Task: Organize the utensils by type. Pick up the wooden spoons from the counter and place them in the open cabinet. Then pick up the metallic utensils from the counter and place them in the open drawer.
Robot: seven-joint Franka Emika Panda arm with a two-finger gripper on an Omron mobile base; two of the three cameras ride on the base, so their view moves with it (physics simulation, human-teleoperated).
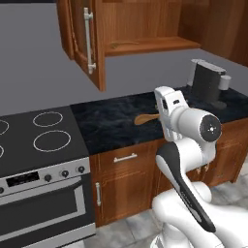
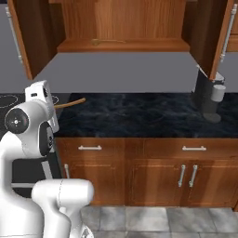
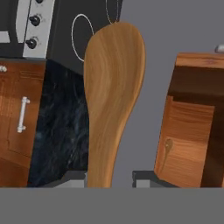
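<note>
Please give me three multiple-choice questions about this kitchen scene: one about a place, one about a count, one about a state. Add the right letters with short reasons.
1. Where does the coffee machine stand?
A. on the stove
B. on the dark counter
C. inside the cabinet

2. How many wooden spoons can be seen in all?
A. one
B. two
C. four

3. In what state are the doors of the upper cabinet?
A. open
B. shut
C. taken off

Answers:
1 B: the coffee machine stands on the counter, below the cabinet.
2 B: one wooden spoon is held in the gripper, and a second spoon lies on the cabinet shelf.
3 A: the cabinet door is swung outward, so the shelf shows.
</note>
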